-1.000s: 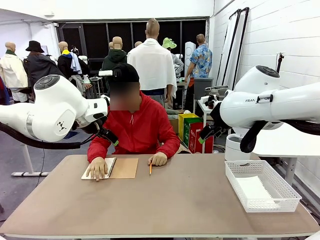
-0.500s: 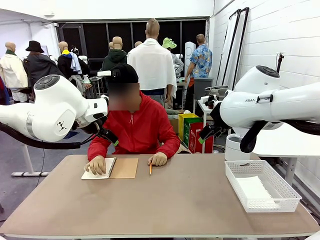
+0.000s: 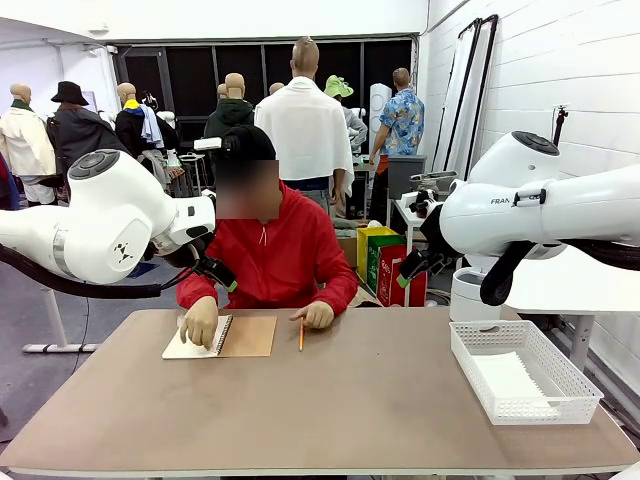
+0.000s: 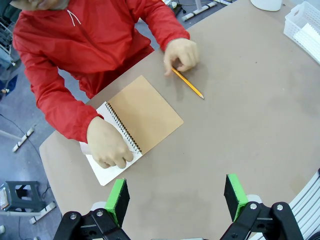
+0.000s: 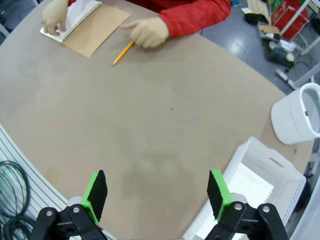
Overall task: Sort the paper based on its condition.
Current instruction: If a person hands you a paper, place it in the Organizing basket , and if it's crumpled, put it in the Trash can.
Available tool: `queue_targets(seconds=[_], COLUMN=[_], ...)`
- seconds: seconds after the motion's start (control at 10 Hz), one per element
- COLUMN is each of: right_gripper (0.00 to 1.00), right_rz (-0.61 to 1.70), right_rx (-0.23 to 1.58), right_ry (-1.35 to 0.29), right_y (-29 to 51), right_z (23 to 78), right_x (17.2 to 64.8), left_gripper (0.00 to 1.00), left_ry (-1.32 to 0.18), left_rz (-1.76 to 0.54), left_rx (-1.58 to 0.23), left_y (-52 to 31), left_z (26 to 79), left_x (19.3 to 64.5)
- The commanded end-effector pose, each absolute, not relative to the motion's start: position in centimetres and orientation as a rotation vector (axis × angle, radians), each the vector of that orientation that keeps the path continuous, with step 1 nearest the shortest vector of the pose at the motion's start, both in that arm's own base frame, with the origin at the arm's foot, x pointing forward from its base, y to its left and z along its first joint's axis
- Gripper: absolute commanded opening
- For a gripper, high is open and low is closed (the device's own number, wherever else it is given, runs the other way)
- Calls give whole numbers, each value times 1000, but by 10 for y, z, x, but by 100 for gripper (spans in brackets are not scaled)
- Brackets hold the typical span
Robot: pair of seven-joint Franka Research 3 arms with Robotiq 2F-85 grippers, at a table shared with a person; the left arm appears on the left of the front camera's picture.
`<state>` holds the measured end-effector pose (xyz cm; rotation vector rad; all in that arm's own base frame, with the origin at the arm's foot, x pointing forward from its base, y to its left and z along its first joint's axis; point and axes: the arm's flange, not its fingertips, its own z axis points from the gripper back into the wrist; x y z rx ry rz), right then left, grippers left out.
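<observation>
Person's hand (image 3: 200, 322) shifted on notebook (image 3: 245, 336), paper (image 5: 248, 186) in tray (image 5: 280, 165) near right end effector (image 5: 156, 192) — apart

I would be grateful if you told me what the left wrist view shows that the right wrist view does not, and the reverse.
Left wrist view, not the right: the left gripper, jaws open over bare table, and a stool on the floor.

Right wrist view, not the left: the right gripper, also open, and black cables on the ribbed surface beside the table.

Both share: the notebook, one hand on its white page, the other hand at the pencil, and the white mesh tray; the right wrist view shows paper in it.
</observation>
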<state>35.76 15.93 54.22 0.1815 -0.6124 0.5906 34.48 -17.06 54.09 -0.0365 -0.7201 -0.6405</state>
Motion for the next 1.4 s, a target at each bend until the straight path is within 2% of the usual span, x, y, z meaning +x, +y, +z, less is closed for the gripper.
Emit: queue_targets(seconds=[0.0,1.3], right_gripper=[100,100], right_rz=[589,589], right_rx=[182,182], right_ry=[-611,-611], right_y=[159,159], right_z=[542,542], right_x=[357,357], left_gripper=[100,100], left_ry=[-718,-718], left_rz=[-640,-640], left_rx=[-41,-41], left_y=[-169,-169], left_z=[540,540], left_x=[345,345])
